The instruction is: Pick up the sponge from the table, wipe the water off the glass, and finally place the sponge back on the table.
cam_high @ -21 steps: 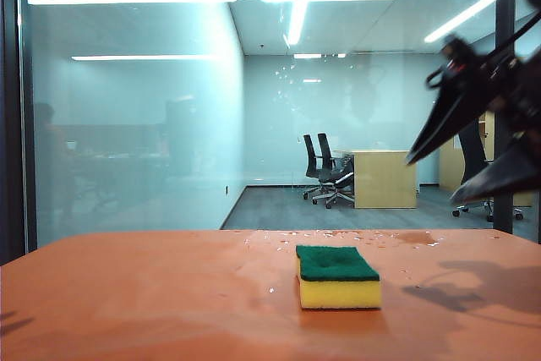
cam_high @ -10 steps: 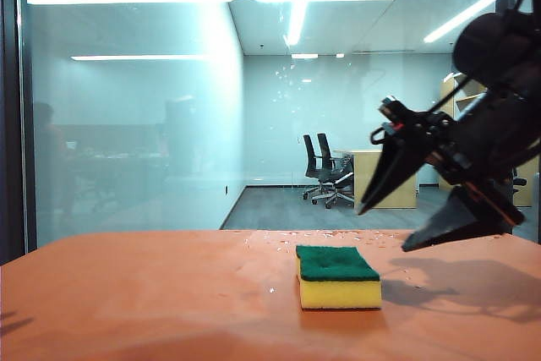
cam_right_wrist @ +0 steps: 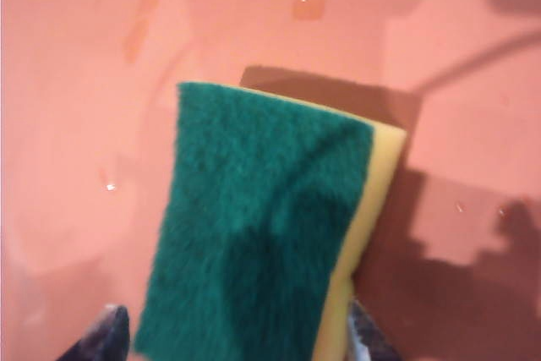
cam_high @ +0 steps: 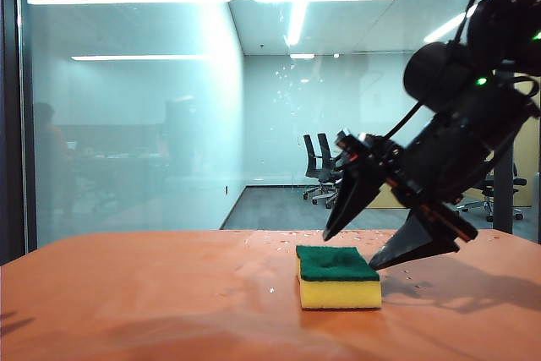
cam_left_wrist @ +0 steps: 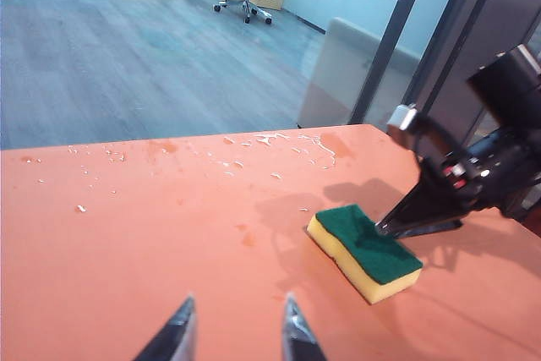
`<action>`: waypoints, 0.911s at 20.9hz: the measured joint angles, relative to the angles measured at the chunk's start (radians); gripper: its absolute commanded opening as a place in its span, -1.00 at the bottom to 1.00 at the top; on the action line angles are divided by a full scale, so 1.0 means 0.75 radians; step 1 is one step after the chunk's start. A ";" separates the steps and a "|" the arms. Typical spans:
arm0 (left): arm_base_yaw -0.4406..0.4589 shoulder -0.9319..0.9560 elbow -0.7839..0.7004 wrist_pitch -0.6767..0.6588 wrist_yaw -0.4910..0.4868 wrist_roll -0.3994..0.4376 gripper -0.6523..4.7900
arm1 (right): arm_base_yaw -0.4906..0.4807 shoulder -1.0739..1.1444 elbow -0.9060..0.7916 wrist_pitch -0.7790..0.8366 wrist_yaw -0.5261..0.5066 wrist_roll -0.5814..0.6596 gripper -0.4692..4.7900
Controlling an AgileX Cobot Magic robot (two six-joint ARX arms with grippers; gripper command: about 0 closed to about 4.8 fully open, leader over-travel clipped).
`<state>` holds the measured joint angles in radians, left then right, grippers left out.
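On the orange-red table [cam_high: 152, 293] in the exterior view, I see the sponge [cam_high: 338, 277] lying flat right of centre, green scouring layer up over thick yellow foam, corners square. My right gripper [cam_high: 365, 247] hangs tilted just above its far right edge, black fingers spread wide, one tip over the green top and the other beside the right end; I cannot tell whether either touches. Behind stands the glass [cam_high: 135, 124] with black frames, a few whitish droplets of water [cam_high: 292, 82] on it, and an office with rolling chairs [cam_high: 325, 171] beyond. No readable writing anywhere. In the left wrist view, my left gripper [cam_left_wrist: 232, 336] sits raised over bare table well apart from the sponge [cam_left_wrist: 365, 253], its two dark tips parted and holding nothing; scattered water drops [cam_left_wrist: 254, 145] lie along the table's far edge, and the right arm's finger rests at the sponge's green face. In the right wrist view, the sponge [cam_right_wrist: 262, 226] fills the frame between the spread fingertips [cam_right_wrist: 106, 336], the green face fuzzy, a yellow strip showing along one side, with the gripper's shadow across it.
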<state>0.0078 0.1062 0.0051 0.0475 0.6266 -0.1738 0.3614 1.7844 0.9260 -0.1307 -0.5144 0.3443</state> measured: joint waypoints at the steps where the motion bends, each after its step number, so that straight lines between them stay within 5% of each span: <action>1: 0.000 0.000 0.000 0.000 0.000 0.000 -0.29 | 0.018 0.036 0.017 0.003 0.025 0.000 0.42; 5: 0.000 0.000 0.000 0.000 0.000 0.000 -0.29 | 0.033 0.087 0.022 0.013 0.053 0.001 0.35; 8: 0.000 0.000 0.000 0.000 0.001 0.000 -0.29 | 0.044 0.114 0.036 0.038 0.059 0.003 -0.34; 11: 0.000 0.000 0.000 0.001 0.000 0.000 -0.29 | 0.049 0.125 0.036 0.054 0.060 0.004 -0.80; 19: 0.000 0.000 0.000 0.000 0.001 0.000 -0.29 | 0.053 0.126 0.035 0.082 0.125 -0.018 -0.86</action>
<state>0.0078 0.1062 0.0051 0.0475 0.6270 -0.1738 0.4015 1.8786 0.9524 -0.0689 -0.4206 0.3309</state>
